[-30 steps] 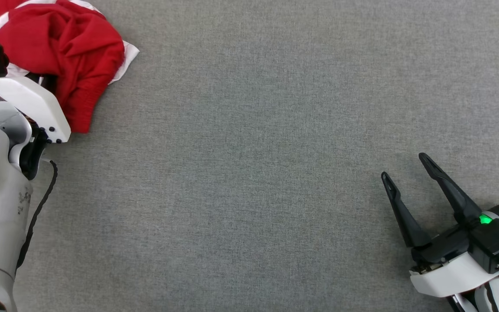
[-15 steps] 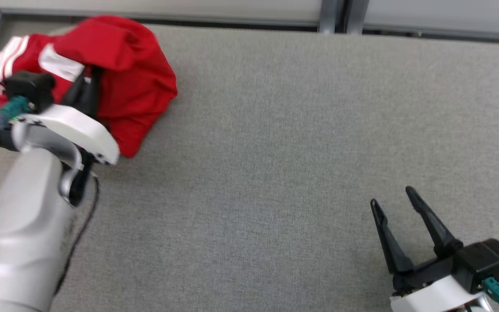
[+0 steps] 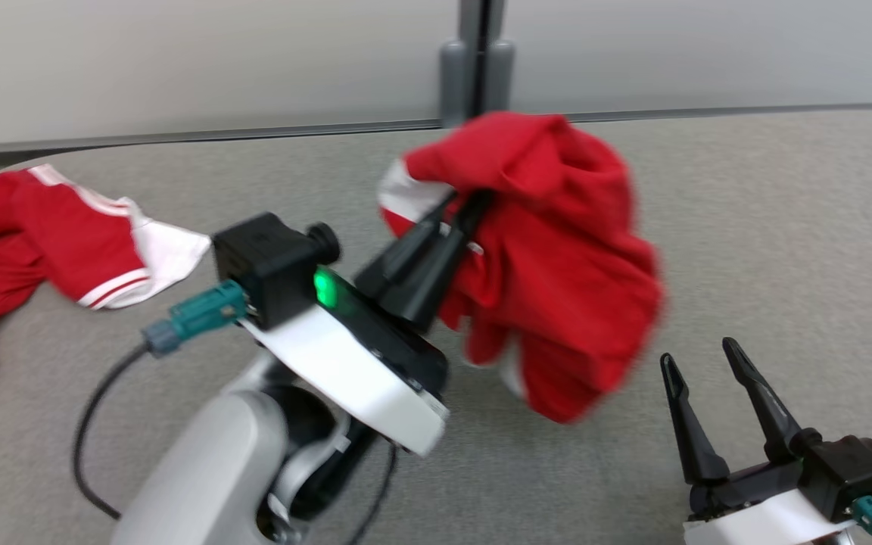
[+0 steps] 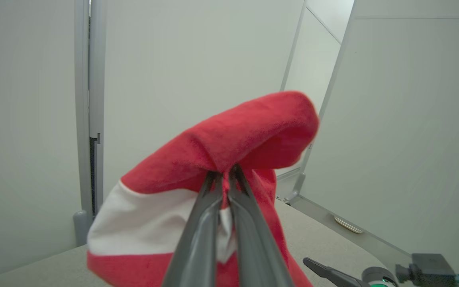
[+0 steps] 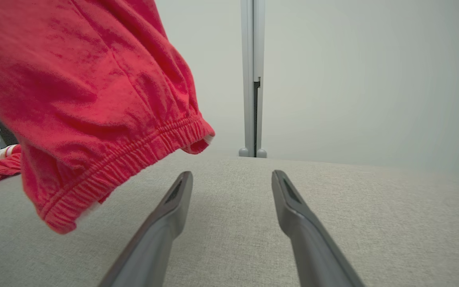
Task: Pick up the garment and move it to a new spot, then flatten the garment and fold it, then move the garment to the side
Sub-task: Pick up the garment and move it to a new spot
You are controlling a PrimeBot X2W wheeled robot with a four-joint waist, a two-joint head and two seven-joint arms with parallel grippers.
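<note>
Right, left hand (image 3: pixel 465 208) is clamped on the red garment (image 3: pixel 565 272), which hangs bunched over mid-desk (image 3: pixel 784 227). Right hand (image 3: pixel 699 352) sits spread & empty nearby. Best carry it high, then lower slowly so it doesn't re-bunch.

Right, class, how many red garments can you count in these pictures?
2. One red garment hangs bunched from the shut left hand above the table; a second garment lies at the table's far left. Others may hide behind the hanging one.
</note>
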